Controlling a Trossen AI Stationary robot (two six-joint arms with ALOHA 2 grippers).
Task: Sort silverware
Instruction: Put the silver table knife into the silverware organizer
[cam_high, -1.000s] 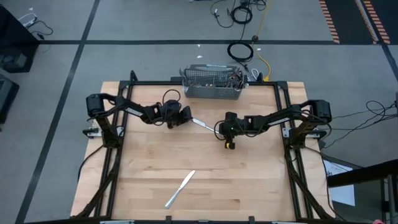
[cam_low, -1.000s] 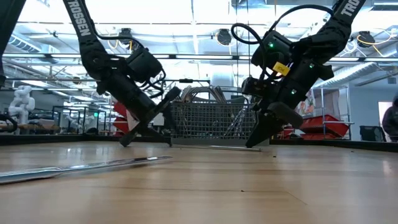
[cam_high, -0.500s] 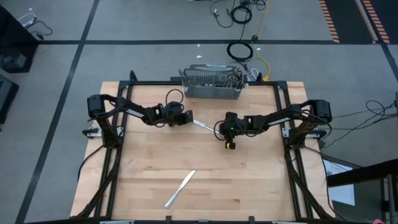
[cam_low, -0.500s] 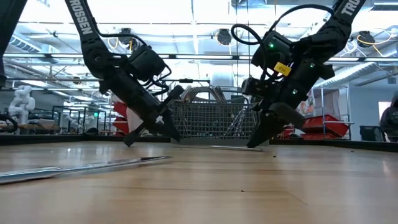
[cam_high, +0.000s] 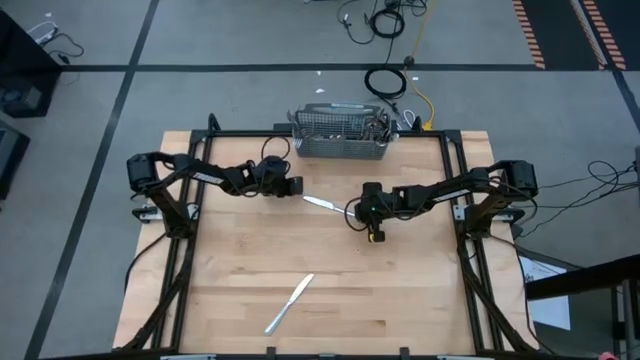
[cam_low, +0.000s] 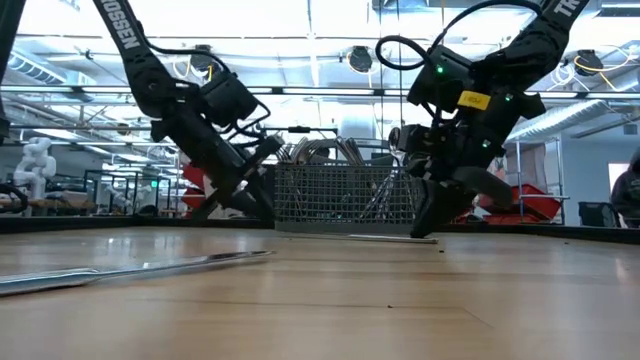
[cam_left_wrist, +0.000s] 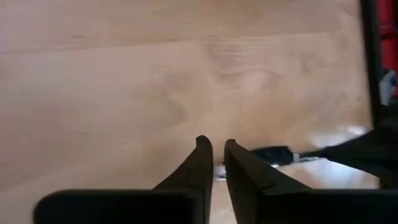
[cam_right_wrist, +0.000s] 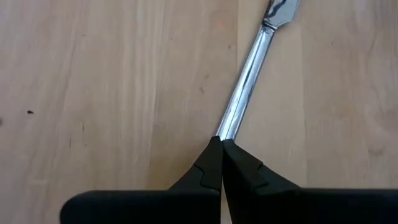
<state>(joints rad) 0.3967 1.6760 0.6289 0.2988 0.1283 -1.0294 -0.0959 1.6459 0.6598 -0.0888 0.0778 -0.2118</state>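
Looking first at the left gripper (cam_high: 293, 186), we find it has lifted straight up since a second ago: then its tips sat right at the left end of the table knife (cam_high: 323, 203), and now a gap lies between them. In the left wrist view its fingers (cam_left_wrist: 200, 163) stand nearly closed, with only a thin slit between them and nothing in it. The right gripper (cam_right_wrist: 221, 144) is pinched on the right end of that same knife, its fingers closed tight around the handle; the arm has shifted slightly, its yellow tag now nearer us, and the knife lies flat on the table (cam_high: 420, 300) between the two arms.

In the low view the left arm's link reads "TROSSEN" in white letters, and the right arm carries a yellow label (cam_low: 473, 99) too small to read.

At the far edge stands the wire-mesh basket (cam_high: 340, 146), holding a cluster of silverware (cam_high: 378, 127) at its right end; the individual pieces cannot be told apart. A second knife (cam_high: 290, 303) lies alone near the table's front, well apart from both arms.
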